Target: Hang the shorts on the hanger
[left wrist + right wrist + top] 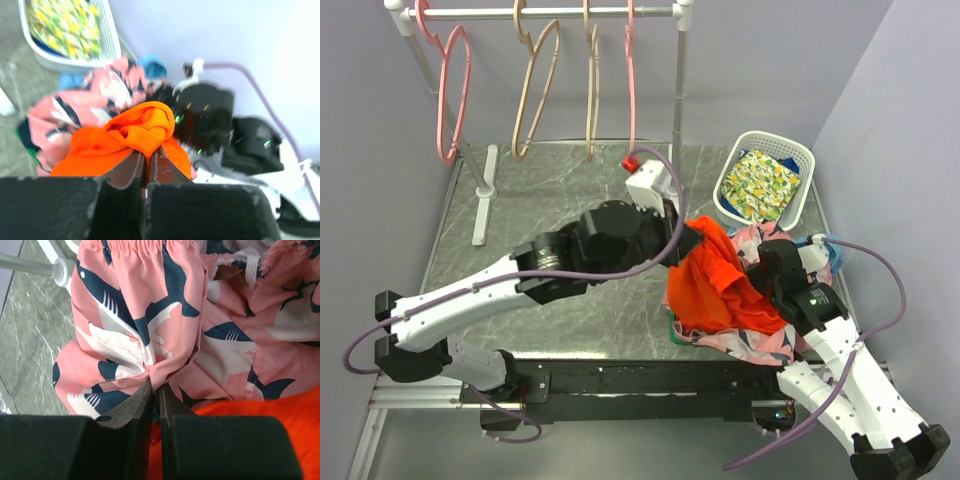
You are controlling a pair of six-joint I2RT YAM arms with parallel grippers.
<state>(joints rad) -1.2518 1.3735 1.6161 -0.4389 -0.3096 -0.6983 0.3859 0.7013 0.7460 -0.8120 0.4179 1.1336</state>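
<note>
The orange-red shorts point(716, 282) are bunched at the right of the table, on top of a pink, navy and white shark-patterned garment point(760, 345). My left gripper point(692, 238) is shut on a fold of the shorts point(145, 127), with its jaws point(148, 152) pressed together on the fabric. My right gripper point(767, 258) is shut on the patterned garment point(150, 315), with the orange cloth point(280, 415) beside its fingers. Two pink hangers hang on the rail, one at the left point(453, 90) and one at the right point(631, 80).
Two tan hangers point(535, 90) point(592, 90) hang between the pink ones on the white rack rail point(550, 13). A white basket point(798, 150) with yellow-green floral cloth point(760, 185) stands at the back right. The rack's foot point(483, 195) stands at the left.
</note>
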